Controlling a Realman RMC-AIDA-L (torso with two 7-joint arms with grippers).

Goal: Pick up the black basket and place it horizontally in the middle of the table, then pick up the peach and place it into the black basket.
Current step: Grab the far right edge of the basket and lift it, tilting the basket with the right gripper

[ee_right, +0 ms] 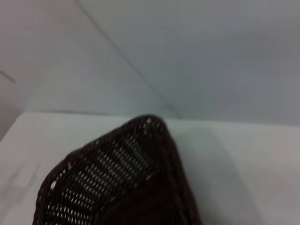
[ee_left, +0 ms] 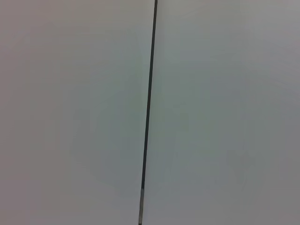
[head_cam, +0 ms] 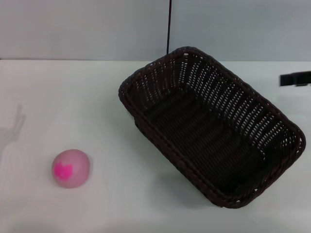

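The black basket (head_cam: pixel 228 92) lies on the white table (head_cam: pixel 146 199) right of centre. It is turned diagonally, one corner toward the back wall, and it is empty. One corner of it fills the lower part of the right wrist view (ee_right: pixel 117 183). The peach (head_cam: pixel 71 168), pale pink with a magenta blotch, sits on the table at the front left, well apart from the basket. A dark part of my right gripper (head_cam: pixel 294 78) shows at the right edge, beside the basket's far right side and apart from it. My left gripper is out of view.
A grey wall with a thin dark vertical seam (head_cam: pixel 168 26) stands behind the table; the left wrist view shows only this wall and seam (ee_left: pixel 147 112). A faint arm shadow (head_cam: pixel 12 131) falls on the table's left side.
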